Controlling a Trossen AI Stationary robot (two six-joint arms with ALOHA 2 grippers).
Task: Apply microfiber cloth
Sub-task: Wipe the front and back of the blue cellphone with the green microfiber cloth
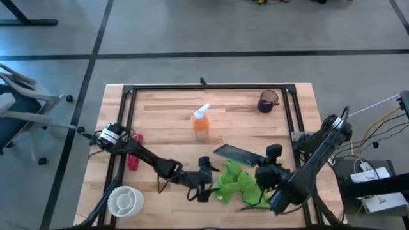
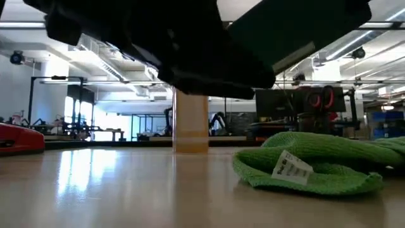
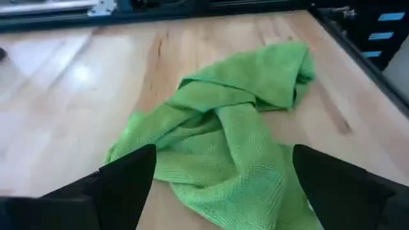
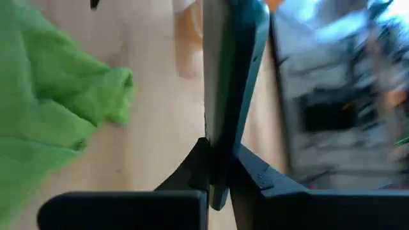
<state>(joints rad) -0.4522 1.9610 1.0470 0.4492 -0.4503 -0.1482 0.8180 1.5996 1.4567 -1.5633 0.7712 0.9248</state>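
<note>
Lying crumpled at the table's (image 1: 166, 121) near edge, the microfiber cloth (image 1: 239, 185) stretches lengthwise between the spread-fingered left gripper (image 1: 206, 186) and the right gripper (image 1: 267, 171), which pinches the dark tablet (image 4: 231, 76).

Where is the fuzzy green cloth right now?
In the high view, the crumpled lime-green microfiber cloth lies on the wooden table's near edge, between the open left pincer and the right pincer, beside the dark flat tablet.

Bare wood between spray bottle (image 1: 200, 121) and mug (image 1: 268, 101); tablet (image 1: 237, 154) blocks cloth (image 1: 239, 184) far side.
</note>
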